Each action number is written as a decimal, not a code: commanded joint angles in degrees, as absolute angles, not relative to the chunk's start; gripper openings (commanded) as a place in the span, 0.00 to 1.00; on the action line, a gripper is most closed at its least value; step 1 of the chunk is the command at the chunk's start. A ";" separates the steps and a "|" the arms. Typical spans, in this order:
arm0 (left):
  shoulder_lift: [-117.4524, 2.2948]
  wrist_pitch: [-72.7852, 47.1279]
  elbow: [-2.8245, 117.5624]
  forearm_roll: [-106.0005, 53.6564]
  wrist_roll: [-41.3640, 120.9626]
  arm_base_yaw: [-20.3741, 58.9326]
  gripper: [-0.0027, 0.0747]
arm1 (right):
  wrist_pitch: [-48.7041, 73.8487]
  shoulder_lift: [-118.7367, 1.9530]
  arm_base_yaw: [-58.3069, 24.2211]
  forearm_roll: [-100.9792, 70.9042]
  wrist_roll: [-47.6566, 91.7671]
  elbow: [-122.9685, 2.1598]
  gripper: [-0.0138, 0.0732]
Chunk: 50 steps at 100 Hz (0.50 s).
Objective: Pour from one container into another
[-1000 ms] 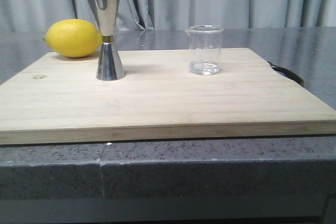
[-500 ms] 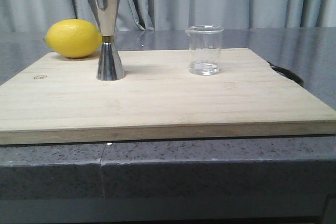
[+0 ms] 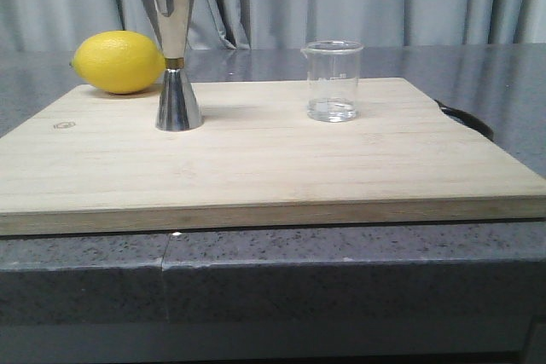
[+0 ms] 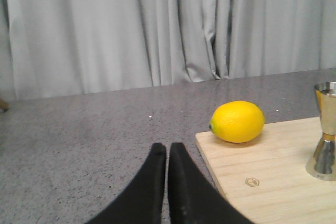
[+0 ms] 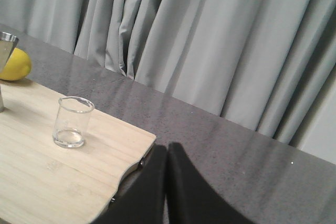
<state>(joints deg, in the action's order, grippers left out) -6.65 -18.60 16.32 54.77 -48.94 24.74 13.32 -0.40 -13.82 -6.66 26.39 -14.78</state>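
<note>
Beaker: upright on cutting board, spout toward jigger. Jigger: upright, left of beaker, well apart. Left pincer: fingers pressed together, off board over worktop. Right pincer: likewise, empty.

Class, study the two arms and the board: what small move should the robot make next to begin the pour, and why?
Probably open the right gripper and reach toward the beaker. Both grippers are shut and off the cutting board, the beaker stands upright and untouched, nearer the right arm, and the jigger waits upright.
</note>
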 commanded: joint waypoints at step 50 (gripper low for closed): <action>-7.43 -9.89 14.16 54.62 -49.94 24.49 0.01 | 2.62 -0.87 -13.49 -15.72 23.57 -9.29 0.10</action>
